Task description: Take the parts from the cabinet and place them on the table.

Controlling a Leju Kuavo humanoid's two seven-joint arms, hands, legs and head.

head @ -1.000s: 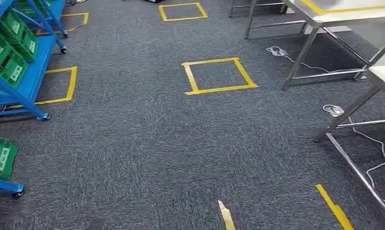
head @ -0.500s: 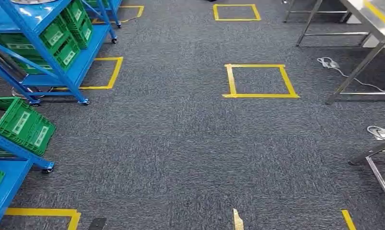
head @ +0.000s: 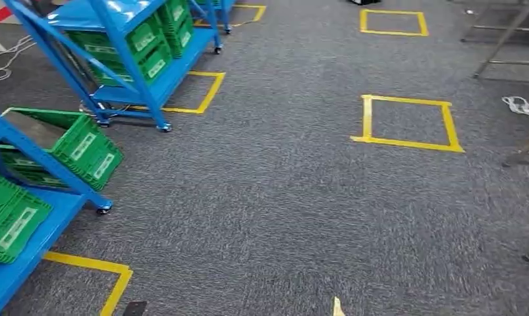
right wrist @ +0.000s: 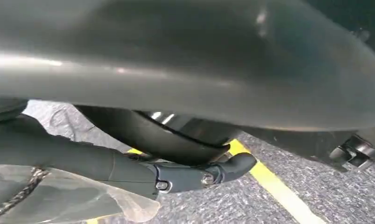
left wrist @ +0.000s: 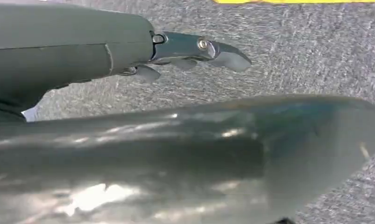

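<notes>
Blue wheeled cabinet racks stand on the left in the head view, one far (head: 157, 99) and one near (head: 31, 155). Both carry green bins (head: 83, 145), tilted outward; the parts inside them are hidden. My left hand (left wrist: 194, 49) hangs over the grey carpet with a finger stretched out and nothing in it. My right hand (right wrist: 185, 177) hangs beside my body, and a clear plastic bag (right wrist: 82, 200) with a braided part inside sits against it, apparently held.
Yellow tape squares (head: 406, 141) mark the carpet in the middle and far ahead. Metal table legs (head: 505, 39) and a white cable (head: 522, 105) lie at the far right. More tape (head: 97, 266) runs by the near rack.
The whole head picture has shifted right: the camera has turned left. The steel tables have slid out at the right and the blue racks now take the left side.
</notes>
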